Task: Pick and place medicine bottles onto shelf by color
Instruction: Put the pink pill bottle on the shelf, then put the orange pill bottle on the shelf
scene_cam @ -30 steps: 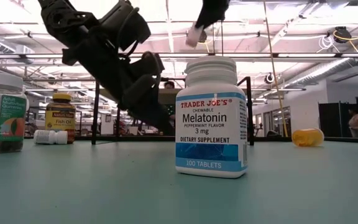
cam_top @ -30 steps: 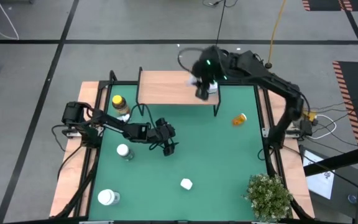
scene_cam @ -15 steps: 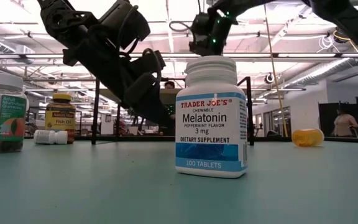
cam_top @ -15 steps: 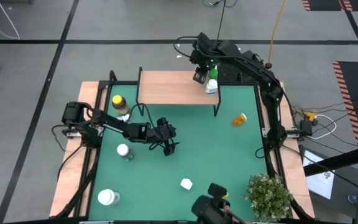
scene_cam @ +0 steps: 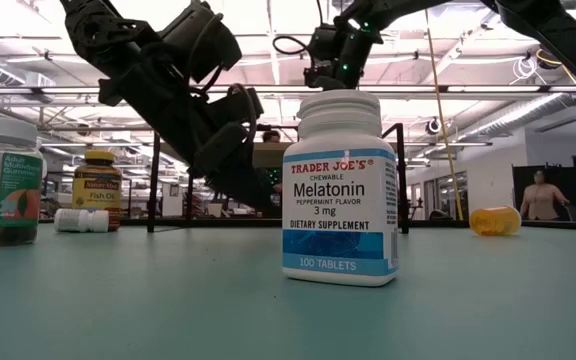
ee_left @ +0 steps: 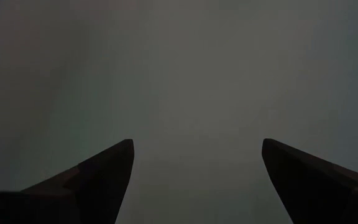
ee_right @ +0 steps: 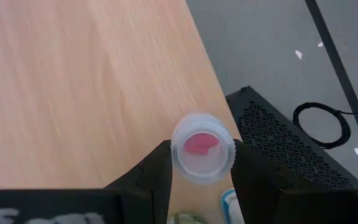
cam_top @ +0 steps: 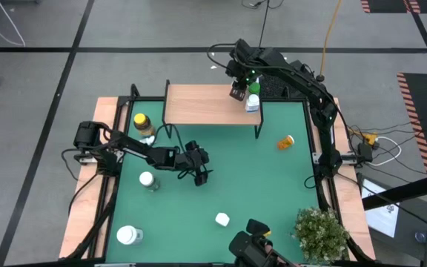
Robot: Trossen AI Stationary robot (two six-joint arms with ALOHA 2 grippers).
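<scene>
R gripper [cam_top: 237,90] is over the right end of the shelf [cam_top: 199,104], fingers pinched on a small clear bottle [ee_right: 202,148] w/ pink label showing through its base; wrist view shows both fingers [ee_right: 157,171] touching its sides, bottle held above the light-wood board. Just beside it on the shelf stands a green-capped bottle [cam_top: 253,87] w/ a white bottle [cam_top: 252,104] next to it.

L gripper [cam_top: 199,172] hangs above the green mat [cam_top: 258,185] mid-table, fingers spread wide, nothing between them.

Other bottles: amber fish-oil bottle w/ yellow cap [cam_top: 141,121] at left near shelf, small white one lying beside it [scene_cam: 83,220]; white-capped bottle [cam_top: 147,180] left-centre; large white-lidded jar [cam_top: 129,235] front left; melatonin bottle [scene_cam: 339,187] upright front-centre; orange bottle [cam_top: 285,142] on its side at right. Potted plant [cam_top: 320,231] front right corner
</scene>
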